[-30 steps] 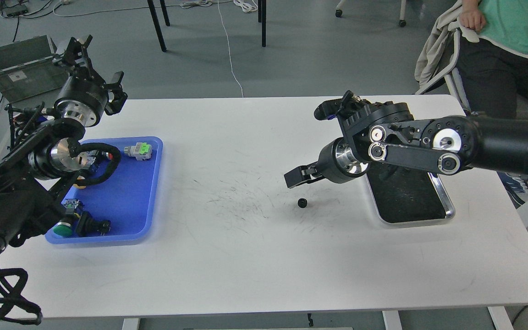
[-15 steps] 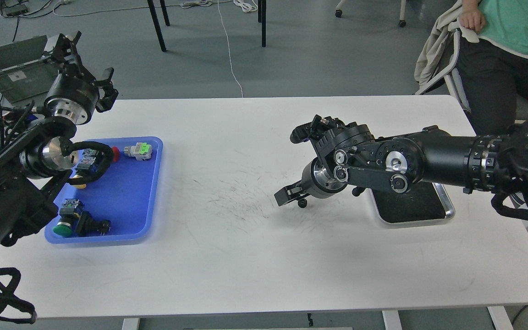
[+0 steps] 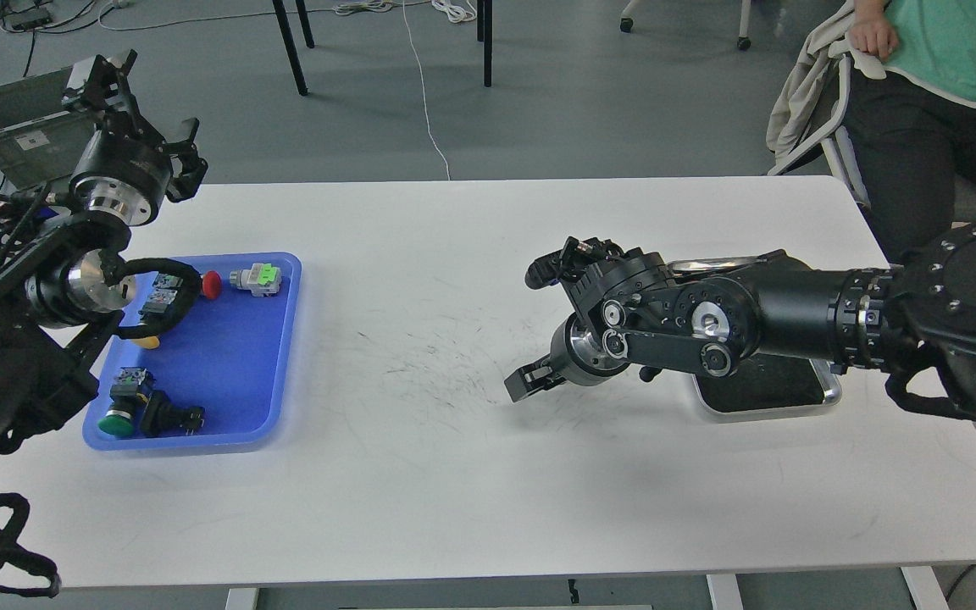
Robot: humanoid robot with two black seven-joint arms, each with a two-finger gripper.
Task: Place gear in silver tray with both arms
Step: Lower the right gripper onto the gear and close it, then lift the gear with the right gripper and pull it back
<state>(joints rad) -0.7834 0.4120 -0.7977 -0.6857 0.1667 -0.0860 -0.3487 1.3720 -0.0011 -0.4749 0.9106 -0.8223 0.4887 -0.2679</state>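
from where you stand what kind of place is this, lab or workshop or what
Probably a robotics lab or test room: a plain white table, a blue tray of electrical parts, loose cables across the floor.

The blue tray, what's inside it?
The blue tray holds small switches and buttons: a grey one with green, a red cap, a green button beside black parts. My left arm covers its far-left corner.

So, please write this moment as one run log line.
right gripper: low on table | gear: hidden | silver tray: no gear visible | left gripper: raised
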